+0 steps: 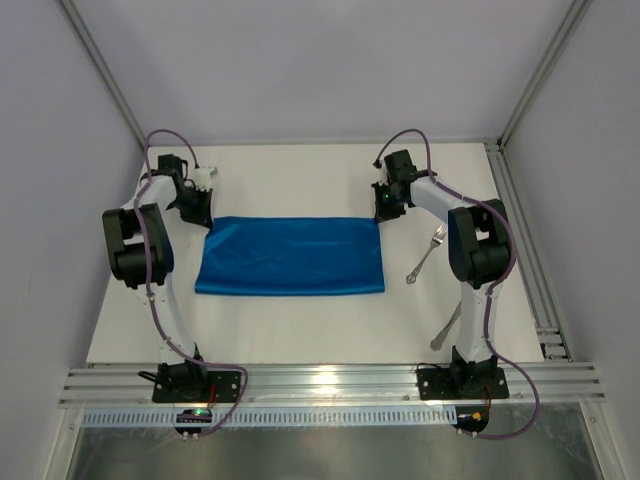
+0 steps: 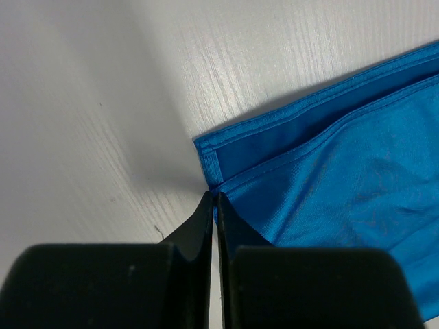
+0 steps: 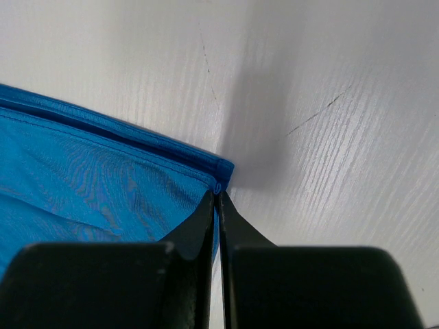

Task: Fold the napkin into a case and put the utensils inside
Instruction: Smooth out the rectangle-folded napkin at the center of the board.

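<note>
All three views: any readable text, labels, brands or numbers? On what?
None: no readable text in any view.
napkin: plain blue, no label or print showing.
fork: too small to make out any stamp.
table: only grain and scratches, no markings.

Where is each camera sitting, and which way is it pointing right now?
Top external: high behind the robot, looking down on the left arm, right arm, napkin and fork.
Left wrist: on the left arm, looking along the left gripper, which pinches a napkin corner.
Right wrist: likewise, with the right gripper pinching another corner.
Shared: the napkin.
</note>
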